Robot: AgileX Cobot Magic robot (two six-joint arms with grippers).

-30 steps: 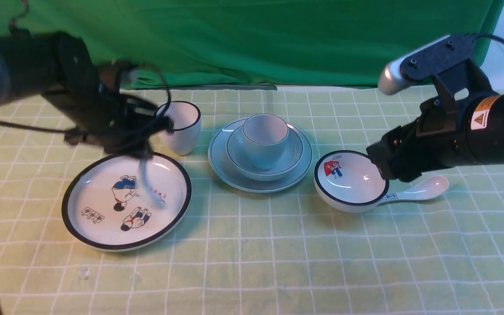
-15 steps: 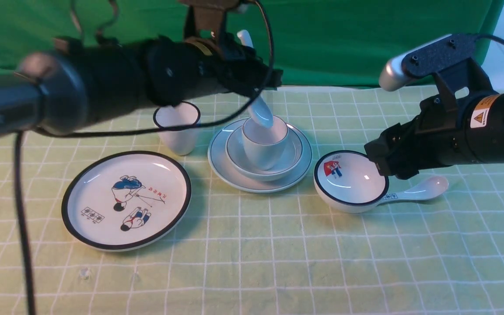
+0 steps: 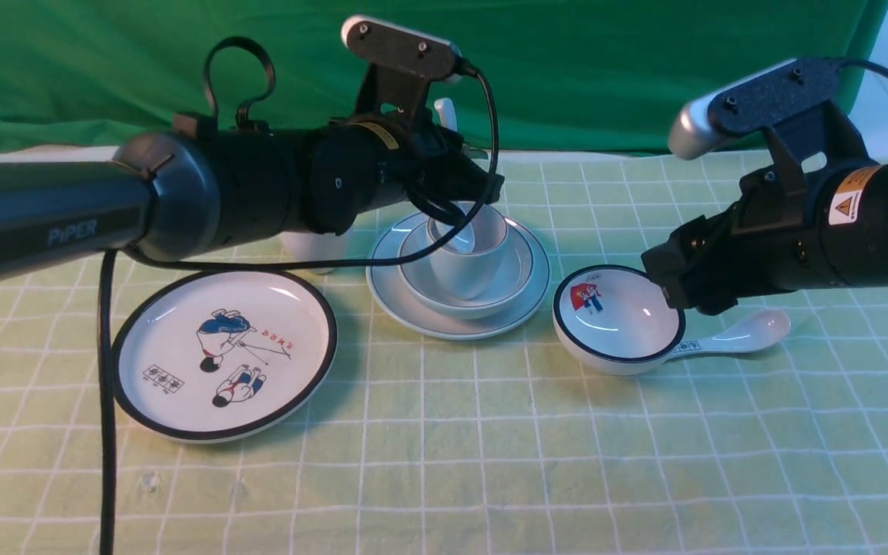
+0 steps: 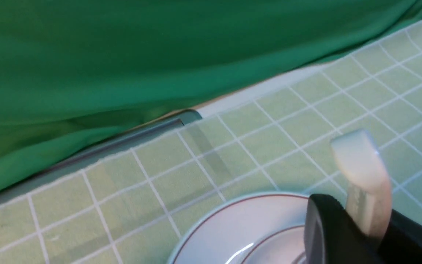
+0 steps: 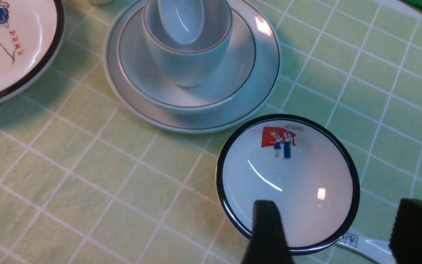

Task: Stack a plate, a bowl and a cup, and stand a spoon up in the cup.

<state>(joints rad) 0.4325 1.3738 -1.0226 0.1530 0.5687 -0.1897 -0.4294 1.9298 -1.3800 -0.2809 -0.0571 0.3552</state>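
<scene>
While the left arm stretches level, the left gripper [image 3: 479,186] pinches the spoon [image 4: 363,165], cup [image 3: 463,270] just below; the right gripper [image 5: 339,231] gapes.

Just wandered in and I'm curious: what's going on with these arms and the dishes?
The left gripper holds the spoon upright by its handle, with the scoop down inside the cup. The cup sits in the bowl, and the bowl sits on the plate, so the stack is built. The spoon is not yet let go. The right gripper hangs open above a picture bowl, holding nothing.
</scene>
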